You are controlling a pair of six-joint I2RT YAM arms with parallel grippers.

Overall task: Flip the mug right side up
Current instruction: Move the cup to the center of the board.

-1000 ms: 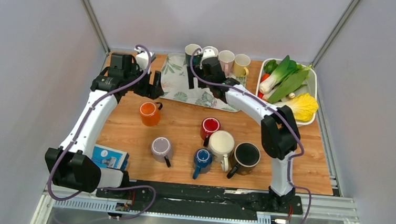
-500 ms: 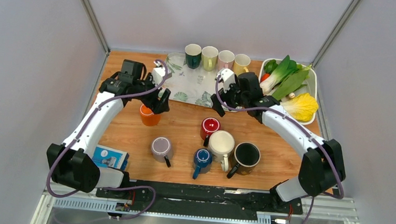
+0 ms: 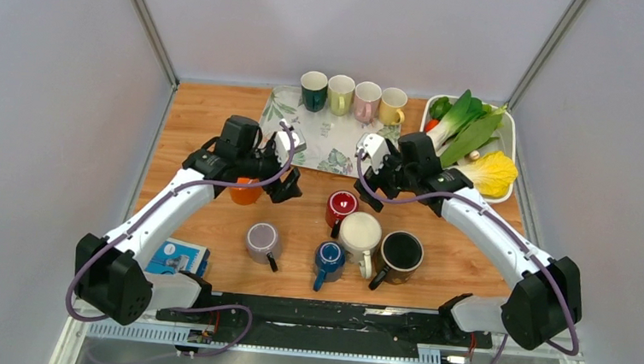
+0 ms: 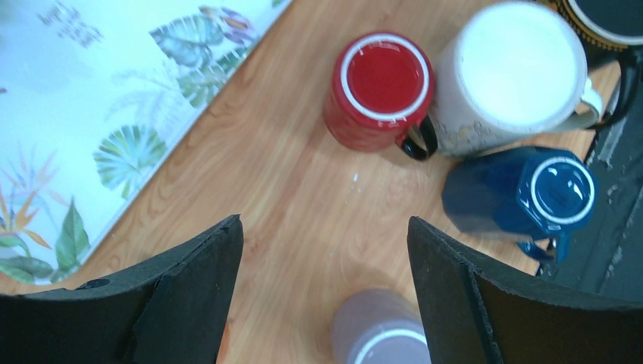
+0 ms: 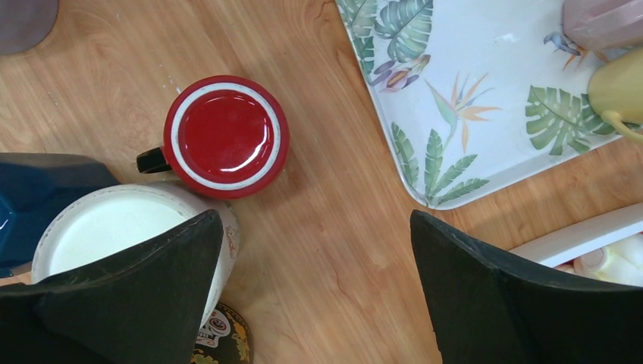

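Observation:
Several mugs stand bottom up on the wooden table: red [image 3: 342, 205], white [image 3: 360, 232], black [image 3: 401, 250], blue [image 3: 329, 255], grey [image 3: 261, 239] and orange [image 3: 245, 192], the last partly under my left arm. My left gripper [image 3: 288, 184] hovers open left of the red mug [image 4: 383, 87], with the grey mug [image 4: 383, 334] below it. My right gripper [image 3: 369, 190] hovers open just right of the red mug [image 5: 225, 135], one finger over the white mug [image 5: 114, 227]. Neither gripper holds anything.
A leaf-print mat [image 3: 322, 135] at the back carries a row of upright mugs: dark green [image 3: 313, 90], pale green [image 3: 340, 93], pink [image 3: 367, 99] and yellow [image 3: 392, 106]. A white tray of vegetables [image 3: 510, 135] sits back right. A booklet [image 3: 178, 255] lies front left.
Both arms have swung away from the back mat toward the middle of the table, ending on either side of the red mug. Both grippers stayed open and empty.

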